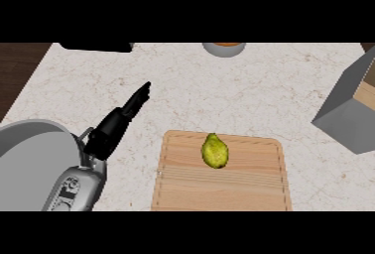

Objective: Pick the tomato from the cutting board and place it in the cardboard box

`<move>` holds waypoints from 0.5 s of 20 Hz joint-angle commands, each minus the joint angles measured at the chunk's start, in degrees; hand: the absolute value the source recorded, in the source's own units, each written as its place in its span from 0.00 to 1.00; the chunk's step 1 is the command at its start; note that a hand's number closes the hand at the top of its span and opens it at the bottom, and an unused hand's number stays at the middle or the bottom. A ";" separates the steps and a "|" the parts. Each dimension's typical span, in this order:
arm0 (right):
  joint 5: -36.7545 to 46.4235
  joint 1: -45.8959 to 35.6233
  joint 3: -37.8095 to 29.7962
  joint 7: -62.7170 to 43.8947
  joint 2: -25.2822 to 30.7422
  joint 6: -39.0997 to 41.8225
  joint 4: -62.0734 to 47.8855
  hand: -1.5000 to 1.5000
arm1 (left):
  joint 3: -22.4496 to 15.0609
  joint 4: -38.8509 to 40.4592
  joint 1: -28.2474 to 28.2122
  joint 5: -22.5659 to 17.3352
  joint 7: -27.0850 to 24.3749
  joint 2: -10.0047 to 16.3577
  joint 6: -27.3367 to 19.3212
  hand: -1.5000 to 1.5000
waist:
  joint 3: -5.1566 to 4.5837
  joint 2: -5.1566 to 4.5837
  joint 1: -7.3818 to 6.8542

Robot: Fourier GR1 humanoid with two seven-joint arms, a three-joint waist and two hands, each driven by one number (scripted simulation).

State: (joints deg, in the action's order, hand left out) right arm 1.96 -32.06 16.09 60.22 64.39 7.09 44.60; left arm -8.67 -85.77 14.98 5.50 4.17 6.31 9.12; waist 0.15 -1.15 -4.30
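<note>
Yellow-green fruit (215, 151) on cutting board (219, 192) at lower centre, long axis vertical in frame, narrow tip toward top, left hand (110, 131) at left, fingers straight and together, over desk (242, 89)

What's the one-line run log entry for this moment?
left hand: open, left of cutting board | right hand: not in view | yellow-green fruit: on board, untouched | box: right edge

I saw flat, even light across the pale counter (242, 89), bright but without glare. The cutting board (242, 191) threw almost no shadow onto it. The box (344, 119) showed me a shaded grey wall, and the black left hand (117, 124) caught no highlights.
</note>
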 commanded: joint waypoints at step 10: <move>4.52 -10.20 5.61 3.80 -13.35 10.69 -16.64 0.00 | -0.08 -0.17 0.38 0.55 0.56 -0.57 -0.16 0.50 | 0.14 -0.28 0.13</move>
State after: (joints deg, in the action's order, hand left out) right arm 7.45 -40.93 21.71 57.82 55.87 11.38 32.28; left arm -8.55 -85.97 14.80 5.94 4.09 6.26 9.13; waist -0.56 -0.84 -4.00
